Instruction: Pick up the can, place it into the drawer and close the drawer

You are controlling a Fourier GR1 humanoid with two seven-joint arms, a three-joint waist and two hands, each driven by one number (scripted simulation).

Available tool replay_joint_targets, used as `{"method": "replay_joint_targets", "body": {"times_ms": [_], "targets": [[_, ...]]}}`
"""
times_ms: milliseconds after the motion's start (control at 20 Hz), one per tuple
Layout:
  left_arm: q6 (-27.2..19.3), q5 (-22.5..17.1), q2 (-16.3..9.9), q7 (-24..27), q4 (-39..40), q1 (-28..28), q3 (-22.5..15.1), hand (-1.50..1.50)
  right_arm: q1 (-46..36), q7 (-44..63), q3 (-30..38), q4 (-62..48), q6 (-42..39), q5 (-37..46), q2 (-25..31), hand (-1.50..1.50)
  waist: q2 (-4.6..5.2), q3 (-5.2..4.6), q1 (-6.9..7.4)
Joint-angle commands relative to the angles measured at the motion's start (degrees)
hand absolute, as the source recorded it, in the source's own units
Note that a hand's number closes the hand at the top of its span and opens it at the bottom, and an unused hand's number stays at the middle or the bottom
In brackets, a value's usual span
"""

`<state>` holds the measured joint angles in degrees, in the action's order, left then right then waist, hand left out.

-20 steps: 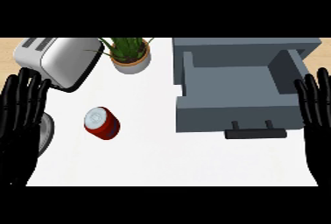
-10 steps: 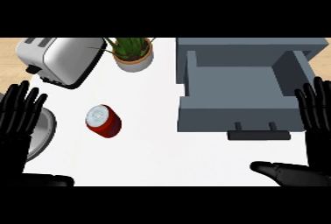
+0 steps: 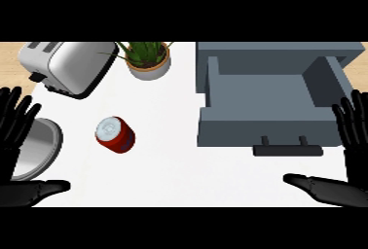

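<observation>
- Hand, the left one point(image 3: 16, 146), shows at the view's left edge: fingers straight and spread, pointing up, thumb lying out along the bottom edge. It holds nothing and has moved a little left.
- Bowl point(image 3: 39, 151), metal and round, lies partly under that left hand at the left edge.
- Toaster point(image 3: 68, 68), silver with a black lever, stands tilted at the upper left of the counter point(image 3: 179, 170).
- Can point(image 3: 115, 134), red with a silver top, stands on the white counter between the bowl and the drawer, well apart from both hands and outside the drawer.
- Plant point(image 3: 147, 58), green leaves in a pale pot, stands at the top, just right of the toaster.
- Drawer point(image 3: 266, 104), grey, is pulled open toward the lower edge; nothing shows inside it. Its dark handle point(image 3: 287, 150) sits on the front.
- Hand, the right one point(image 3: 354, 146), shows at the right edge beside the drawer's front corner: fingers straight and apart, pointing up, thumb stretched left along the bottom. It grips nothing; whether it touches the drawer, I cannot tell.
</observation>
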<state>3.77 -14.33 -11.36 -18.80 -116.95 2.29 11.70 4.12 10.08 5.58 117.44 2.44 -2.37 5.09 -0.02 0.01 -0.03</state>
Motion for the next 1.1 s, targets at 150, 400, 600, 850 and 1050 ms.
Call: {"method": "replay_joint_targets", "body": {"times_ms": [150,400,600,850,1050], "targets": [[0.92,-0.38,0.15,-2.31,1.91,-2.82,0.9,-1.5,3.02,-0.29,1.65,1.82,-2.24,-1.11,0.1,-1.5,-0.03,-0.01,-0.08],[1.93,3.93,2.53,2.71,8.88,-2.18,-2.14,-1.5,-2.59,1.09,3.51,-0.21,-1.51,-1.83,1.23,-1.5,0.04,-0.02,-0.05],[1.23,8.99,5.93,9.24,13.75,0.23,-5.43,-1.5,2.69,-1.72,-0.04,1.06,-0.64,1.37,-2.36,-1.5,0.03,-0.02,-0.11],[-1.28,11.6,7.1,10.21,17.5,-1.03,-6.09,-1.5,2.13,-6.45,3.87,-3.32,-3.51,-0.87,-0.9,-1.5,0.04,0.0,-0.03],[-1.19,13.59,8.04,16.36,22.98,-0.19,-6.66,-1.5,1.63,2.38,9.83,4.29,-5.51,-7.8,3.4,-1.5,0.02,-0.02,-0.13]]}}
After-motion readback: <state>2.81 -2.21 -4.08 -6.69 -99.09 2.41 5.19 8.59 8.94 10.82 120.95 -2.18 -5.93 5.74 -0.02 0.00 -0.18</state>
